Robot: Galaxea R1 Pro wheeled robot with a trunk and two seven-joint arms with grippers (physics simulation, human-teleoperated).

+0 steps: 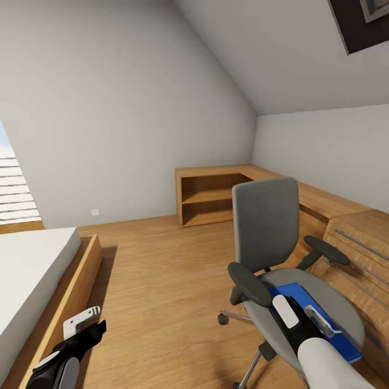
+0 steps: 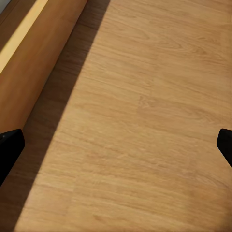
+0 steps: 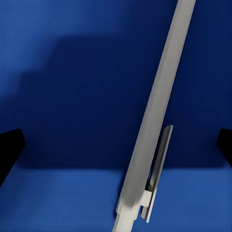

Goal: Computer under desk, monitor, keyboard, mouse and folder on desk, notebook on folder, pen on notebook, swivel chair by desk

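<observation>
Here our right hand (image 1: pixel 319 319) hovers spread wide above the blue folder (image 1: pixel 337 329) lying on the swivel chair (image 1: pixel 281 259), and pressing down could roll the chair away, while our left hand (image 1: pixel 86 324) hangs spread too.

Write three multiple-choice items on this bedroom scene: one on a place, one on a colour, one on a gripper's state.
1. Where does the flat blue folder lie?
A. on the grey swivel chair's seat
B. on the wooden floor
C. on the bed

2. What colour is the chair's upholstery?
A. red
B. grey
C. green

3. How is the right gripper?
A. shut on the folder
B. open over the folder
C. shut on an armrest

Answers:
1 A: the head view shows the folder flat on the seat.
2 B: backrest and seat are grey.
3 B: in the right wrist view the fingertips stand wide apart with the folder between them, ungripped.
</observation>
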